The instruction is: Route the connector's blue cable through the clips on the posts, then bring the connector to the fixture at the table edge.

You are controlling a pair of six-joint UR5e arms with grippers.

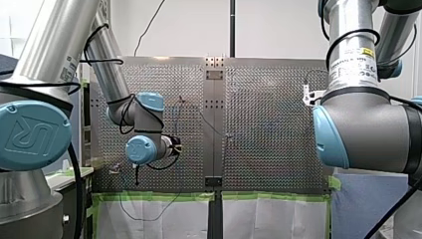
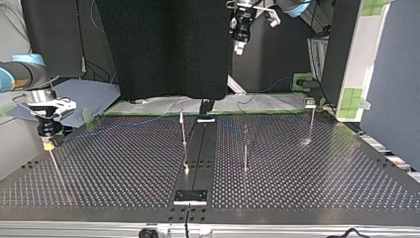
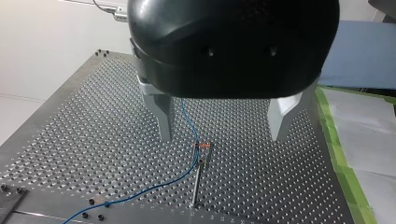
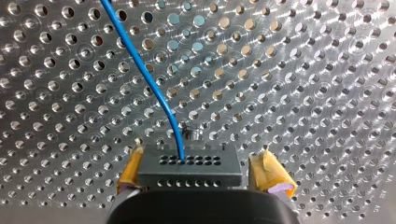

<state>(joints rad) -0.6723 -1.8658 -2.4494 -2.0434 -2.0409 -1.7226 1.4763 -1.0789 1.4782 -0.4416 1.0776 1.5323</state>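
Connector [image 4: 189,168] w/ blue cable [image 4: 154,88] sits in right gripper [image 4: 201,150], near table [image 3: 93,130] edge at top view's left.
Yellow pads [image 4: 133,168] at connector's sides, gap at right pad. Left gripper [image 3: 220,137] above table, jaws wide apart, gripping nothing. Cable meets clip [image 3: 203,146] atop post [image 3: 198,182] beneath it.

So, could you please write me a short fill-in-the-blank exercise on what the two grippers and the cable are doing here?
1. My right gripper has a dark ___ between its yellow pads.
2. The cable running out of it is ___ in colour.
3. My left gripper hangs above a post with its fingers ___, not shut.

Missing words: connector; blue; open.
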